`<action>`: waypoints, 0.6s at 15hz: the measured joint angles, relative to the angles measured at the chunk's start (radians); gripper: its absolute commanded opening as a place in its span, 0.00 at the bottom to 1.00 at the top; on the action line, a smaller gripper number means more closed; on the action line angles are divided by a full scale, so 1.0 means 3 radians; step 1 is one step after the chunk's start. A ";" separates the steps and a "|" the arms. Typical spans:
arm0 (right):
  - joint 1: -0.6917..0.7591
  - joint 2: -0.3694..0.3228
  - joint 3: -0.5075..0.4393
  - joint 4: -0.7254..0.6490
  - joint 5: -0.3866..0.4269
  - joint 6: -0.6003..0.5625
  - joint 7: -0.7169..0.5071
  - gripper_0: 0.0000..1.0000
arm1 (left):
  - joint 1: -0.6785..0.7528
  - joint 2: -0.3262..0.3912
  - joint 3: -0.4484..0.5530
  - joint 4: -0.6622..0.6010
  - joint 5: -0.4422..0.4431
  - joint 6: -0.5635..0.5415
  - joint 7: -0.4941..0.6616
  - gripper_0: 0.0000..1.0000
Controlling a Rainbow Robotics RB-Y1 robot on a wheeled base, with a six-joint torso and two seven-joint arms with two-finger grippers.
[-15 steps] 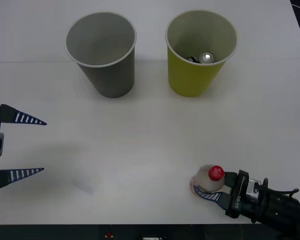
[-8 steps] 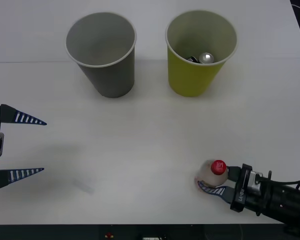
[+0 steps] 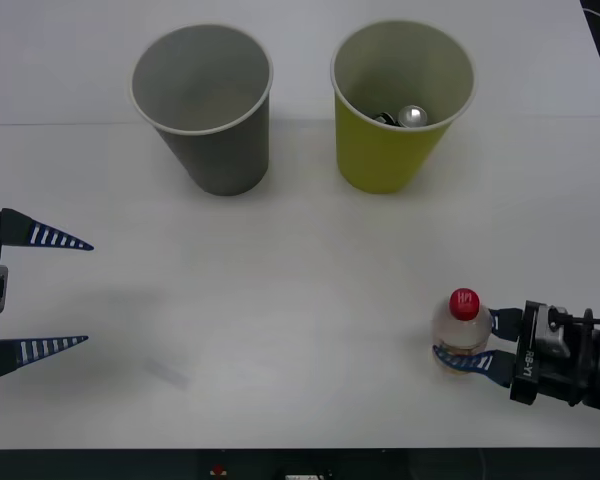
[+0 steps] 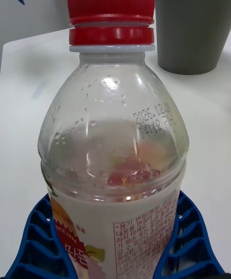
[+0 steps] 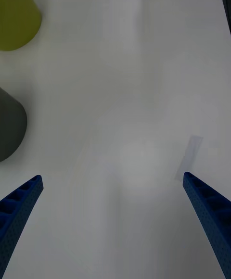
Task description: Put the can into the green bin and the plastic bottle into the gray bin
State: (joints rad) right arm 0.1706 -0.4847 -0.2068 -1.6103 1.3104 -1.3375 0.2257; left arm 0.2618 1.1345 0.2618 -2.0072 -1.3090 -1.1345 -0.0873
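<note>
Front view: the plastic bottle [image 3: 462, 334] is held upright above the white table [image 3: 300, 290] near its front right corner, red cap up, long axis vertical. The right end effector [image 3: 467, 340] comes in from the right edge and is clamped on the bottle's lower body, one blue finger on either side. In the right wrist view the bottle [image 4: 113, 163] is seen close up: red screw cap at the top, clear shoulder with droplets inside, and the red-and-yellow label low down, where the ribbed blue fingers [image 4: 38, 240] press against both sides of it.

At the far side of the table stand the two bins, side by side and apart from one another, both upright with mouths open upward. The green bin [image 3: 400, 105], on the right, holds the can [image 3: 412, 116], whose shiny silver top shows down inside against the far wall; something dark lies just beside it, too small to tell. The gray bin [image 3: 202, 105], on the left, shows only its bare inner wall. The bottle is well apart from both bins.

The left end effector [image 3: 40, 292] rests at the left edge of the table, its fingers spread wide with nothing between them. In the left wrist view its blue fingertips [image 5: 19, 202] flank bare table, with parts of the green bin [image 5: 17, 14] and gray bin [image 5: 9, 125] beyond.
</note>
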 measured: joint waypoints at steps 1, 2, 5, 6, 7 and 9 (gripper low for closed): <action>0.0031 0.0002 -0.0084 -0.0162 0.0117 -0.0010 -0.0162 0.00 | 0.0000 0.0000 0.0000 0.0000 0.0000 0.0000 0.0000 1.00; 0.0057 0.0004 -0.0148 -0.0305 0.0208 -0.0016 -0.0311 0.00 | 0.0000 0.0000 0.0000 0.0000 0.0000 0.0000 0.0000 1.00; 0.0129 0.0005 -0.0314 -0.0719 0.0459 -0.0033 -0.0777 0.00 | 0.0000 0.0000 0.0000 0.0000 0.0000 0.0000 0.0000 1.00; 0.0142 0.0005 -0.0363 -0.0839 0.0534 -0.0049 -0.0936 0.00 | 0.0000 0.0000 0.0000 0.0000 0.0000 0.0000 0.0000 1.00; 0.0146 0.0005 -0.0411 -0.0952 0.0608 -0.0072 -0.1084 0.00 | 0.0000 0.0000 0.0000 0.0000 0.0000 0.0000 0.0000 1.00; 0.0147 0.0004 -0.0482 -0.1183 0.0768 -0.0098 -0.1369 0.00 | 0.0000 0.0000 0.0000 0.0000 0.0000 0.0000 0.0000 1.00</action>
State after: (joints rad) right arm 0.2147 -0.4835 -0.3514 -1.9652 1.5408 -1.3670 -0.1852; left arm 0.2618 1.1345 0.2618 -2.0071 -1.3090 -1.1345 -0.0873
